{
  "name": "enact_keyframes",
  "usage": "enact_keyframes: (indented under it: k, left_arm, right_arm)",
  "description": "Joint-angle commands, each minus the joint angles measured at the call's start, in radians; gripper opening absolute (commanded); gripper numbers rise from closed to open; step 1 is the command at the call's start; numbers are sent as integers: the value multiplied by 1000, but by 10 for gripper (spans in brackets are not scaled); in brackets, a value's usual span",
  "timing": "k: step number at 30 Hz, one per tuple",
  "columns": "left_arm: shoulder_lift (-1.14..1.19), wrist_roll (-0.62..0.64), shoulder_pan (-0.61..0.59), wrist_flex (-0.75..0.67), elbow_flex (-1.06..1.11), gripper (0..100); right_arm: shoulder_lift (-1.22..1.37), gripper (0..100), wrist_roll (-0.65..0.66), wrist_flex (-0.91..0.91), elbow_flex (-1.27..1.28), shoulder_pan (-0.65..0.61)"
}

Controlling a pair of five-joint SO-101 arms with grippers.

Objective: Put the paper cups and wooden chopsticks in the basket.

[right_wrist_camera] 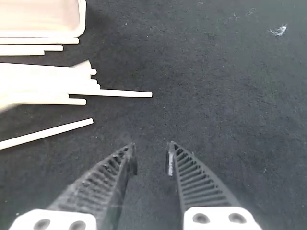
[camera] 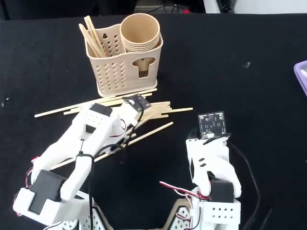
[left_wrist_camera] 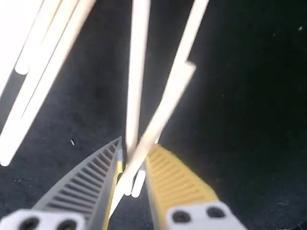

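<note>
**Beige basket holds the cups and a few chopsticks; the other sticks lie on the table**

Beige perforated plastic forms the basket [camera: 120, 76], which stands upright at the far side of the table [camera: 249, 96], opposite the left arm. It has two compartments. The right one holds a nested stack of paper cups [camera: 139, 29], mouths up, their rims above the basket's wall. The left one holds a few standing chopsticks [camera: 93, 38] that lean outward over its left rim.

Just in front of the basket, the loose chopsticks [camera: 72, 108] lie in an untidy spread on the black cloth. Most lie roughly side by side along the basket's front, and a few lie slanted nearer the arms.

The left gripper [left_wrist_camera: 133, 148] sits in the middle of this spread. Its grey and yellow jaws are drawn close together on a gripped chopstick [left_wrist_camera: 163, 110], which slants out between them. A second stick runs into the same gap, and whether it is also pinched cannot be told.

The right gripper [right_wrist_camera: 149, 155] hangs low over bare cloth, to the right of the spread and apart from it. Its jaws stand slightly parted with nothing between them. The tips of the nearest sticks and a corner of the basket show off to its side.

A purple object [camera: 302, 76] sits at the table's right edge, well apart from everything else.
</note>
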Motion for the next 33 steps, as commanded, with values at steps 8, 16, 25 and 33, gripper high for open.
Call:
enact_keyframes:
  k: [8, 16, 25, 33]
  left_arm:
    - [-38, -41, 1, 52, 4, 205]
    - [-48, -44, -1, 51, -5, 205]
    - [-38, -41, 5, -61, 18, 147]
    - [-37, -41, 1, -74, 38, 147]
  right_arm:
    - [-67, 114, 11, -21, -7, -12]
    - [-67, 114, 11, -21, -7, -12]
    - [-67, 114, 11, -21, -8, -12]
    - [-67, 114, 11, -21, -10, -12]
